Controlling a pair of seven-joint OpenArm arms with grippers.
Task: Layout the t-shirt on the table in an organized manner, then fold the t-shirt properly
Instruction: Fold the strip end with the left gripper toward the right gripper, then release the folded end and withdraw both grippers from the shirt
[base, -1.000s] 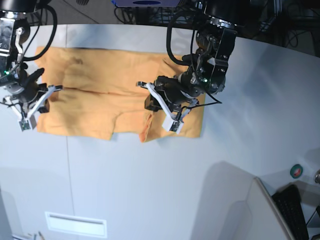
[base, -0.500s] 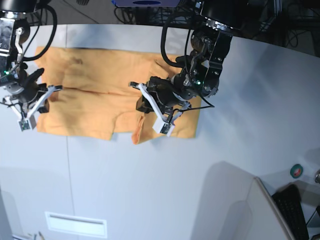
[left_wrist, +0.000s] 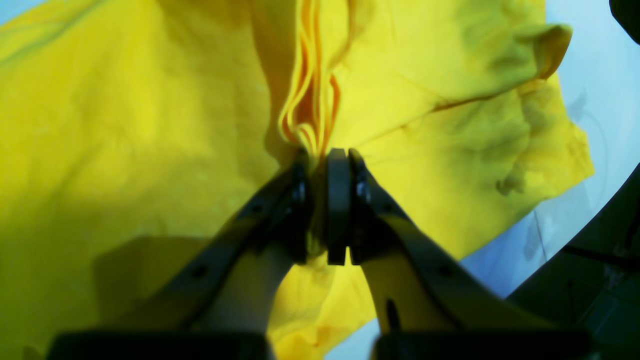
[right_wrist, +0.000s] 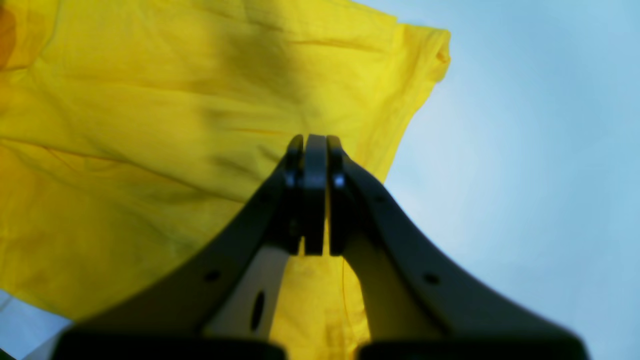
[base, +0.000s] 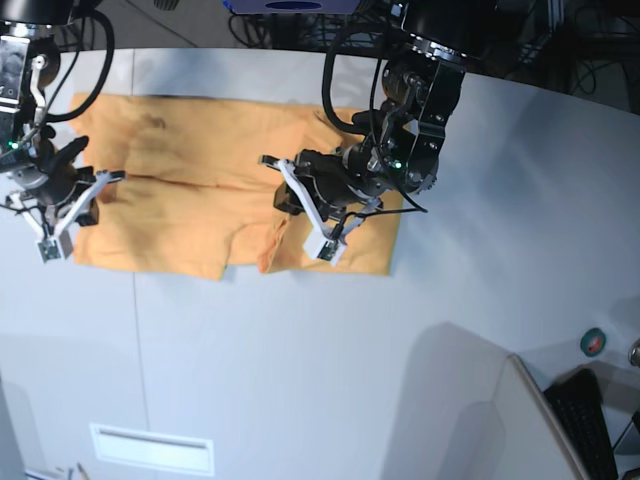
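The light orange cotton t-shirt (base: 200, 190) lies lengthwise left-to-right on the pale grey surface (base: 350, 350), its right portion pinched by the left gripper (left_wrist: 325, 165), the right gripper (right_wrist: 310, 150) closed empty at its left edge.

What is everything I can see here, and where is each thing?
Light orange short-sleeved cotton t-shirt: one, orange (yellow in the wrist views), spread across the far half of the table, with one fold bunched up.
Large smooth pale grey-white table: one, fills most of the base view, with a thin dark seam.
Small round green and red object: one, near the table's right edge; too small to identify.
Black keyboard: one, bottom right corner, off the table.
Left gripper: one, black, shut on a bunched fold of the t-shirt.
Right gripper: one, black, shut, above the shirt's edge, pinching nothing visible.
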